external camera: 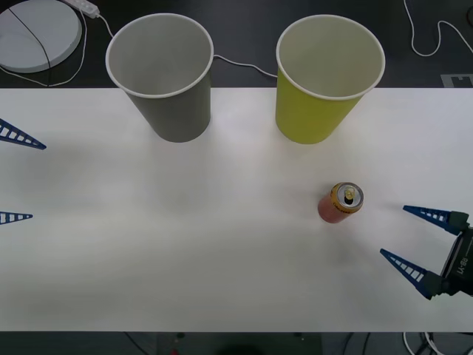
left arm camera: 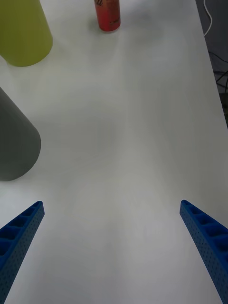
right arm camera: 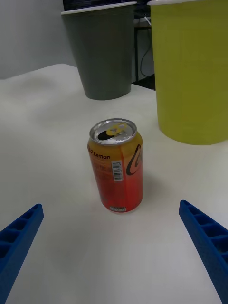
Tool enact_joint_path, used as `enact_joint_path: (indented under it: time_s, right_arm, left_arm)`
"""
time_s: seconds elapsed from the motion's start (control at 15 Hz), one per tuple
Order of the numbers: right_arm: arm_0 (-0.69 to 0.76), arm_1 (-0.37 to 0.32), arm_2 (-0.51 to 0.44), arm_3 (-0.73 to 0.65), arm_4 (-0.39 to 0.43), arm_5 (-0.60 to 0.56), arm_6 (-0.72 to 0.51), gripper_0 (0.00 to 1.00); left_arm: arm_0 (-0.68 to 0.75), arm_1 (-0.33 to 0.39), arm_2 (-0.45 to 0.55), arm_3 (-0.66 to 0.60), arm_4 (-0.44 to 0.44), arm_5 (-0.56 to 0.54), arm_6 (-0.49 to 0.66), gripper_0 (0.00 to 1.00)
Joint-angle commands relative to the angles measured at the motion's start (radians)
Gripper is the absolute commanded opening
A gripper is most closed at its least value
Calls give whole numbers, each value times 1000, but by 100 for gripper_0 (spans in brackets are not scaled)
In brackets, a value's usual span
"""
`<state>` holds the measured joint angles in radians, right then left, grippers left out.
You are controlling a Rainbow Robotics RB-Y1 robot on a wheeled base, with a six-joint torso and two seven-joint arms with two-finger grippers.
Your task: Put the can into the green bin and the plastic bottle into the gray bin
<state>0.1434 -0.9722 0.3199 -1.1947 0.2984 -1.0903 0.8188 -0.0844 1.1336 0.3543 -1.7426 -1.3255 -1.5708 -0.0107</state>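
The red-orange can (external camera: 341,203) stands upright on the white table, right of centre and in front of the green bin (external camera: 329,74). The gray bin (external camera: 159,74) stands at the back left of centre. Both bins are upright and look empty inside. My right gripper (external camera: 394,231) is open at the table's right side, a short way right of the can, with nothing between its fingers (right arm camera: 23,232). In the right wrist view the can (right arm camera: 116,164) stands ahead between them. My left gripper (external camera: 37,181) is open at the far left edge. The plastic bottle is out of view.
The table (external camera: 185,259) is bare between the arms except for the can. Behind its far edge a white round disc (external camera: 37,33) and white cables (external camera: 236,63) lie on the dark floor. In the left wrist view the gray bin (left arm camera: 14,142) stands close by, with the green bin (left arm camera: 23,33) and the can (left arm camera: 108,16) farther off.
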Motion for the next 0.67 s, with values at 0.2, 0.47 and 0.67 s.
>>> enact_joint_path:
  time_s: [0.2, 0.47, 0.67]
  right_arm:
    - [-82, 3, 188, 87, -194, 0, 155, 100]
    - [-171, 18, 360, 153, -357, -5, 289, 100]
    - [-232, 43, 464, 204, -440, -23, 329, 100]
  left_arm:
    - [0, 0, 0, 0, 0, 0, 0, 100]
    - [0, 0, 0, 0, 0, 0, 0, 100]
    - [0, 0, 0, 0, 0, 0, 0, 100]
